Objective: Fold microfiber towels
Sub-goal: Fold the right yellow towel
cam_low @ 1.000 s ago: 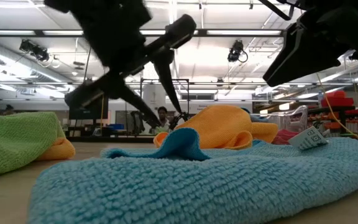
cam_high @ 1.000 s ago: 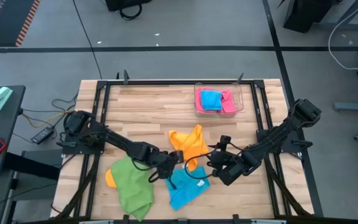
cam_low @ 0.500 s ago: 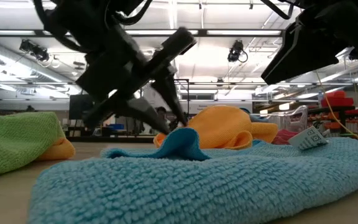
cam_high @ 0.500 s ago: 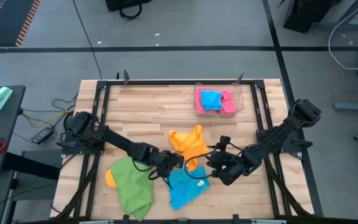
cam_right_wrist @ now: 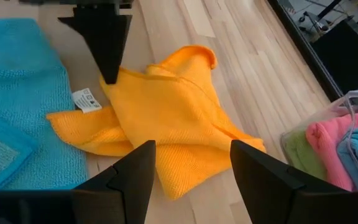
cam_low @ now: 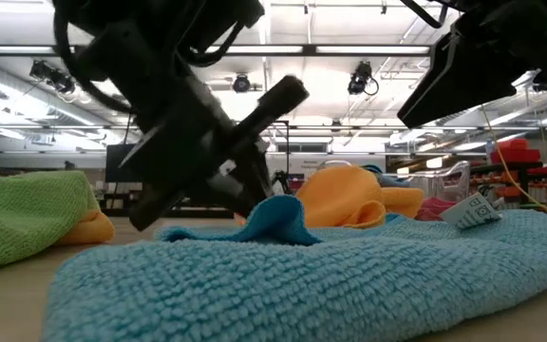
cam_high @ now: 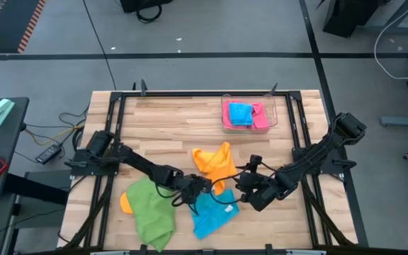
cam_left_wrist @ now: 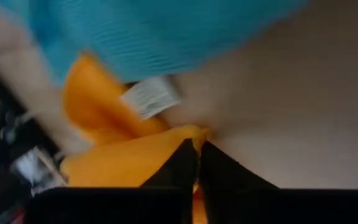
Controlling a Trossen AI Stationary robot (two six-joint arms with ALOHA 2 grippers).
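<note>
Several soft microfiber towels lie on the wooden desk (cam_high: 168,120): a crumpled orange towel (cam_high: 216,164) at centre, a sky-blue one (cam_high: 211,212) at its 6 o'clock, a green one (cam_high: 151,212) (over another orange cloth) at 8 o'clock. The left gripper (cam_high: 202,185) is pressed together, pinching the orange towel's edge. At 4 o'clock, the right gripper (cam_high: 241,185) hovers spread, holding nothing.

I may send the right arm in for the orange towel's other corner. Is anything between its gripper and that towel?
Nothing visible. The right gripper hangs open with the orange towel directly ahead on bare wood. The left gripper is shut on that towel's edge near the white tag, off to one side of the path.
</note>
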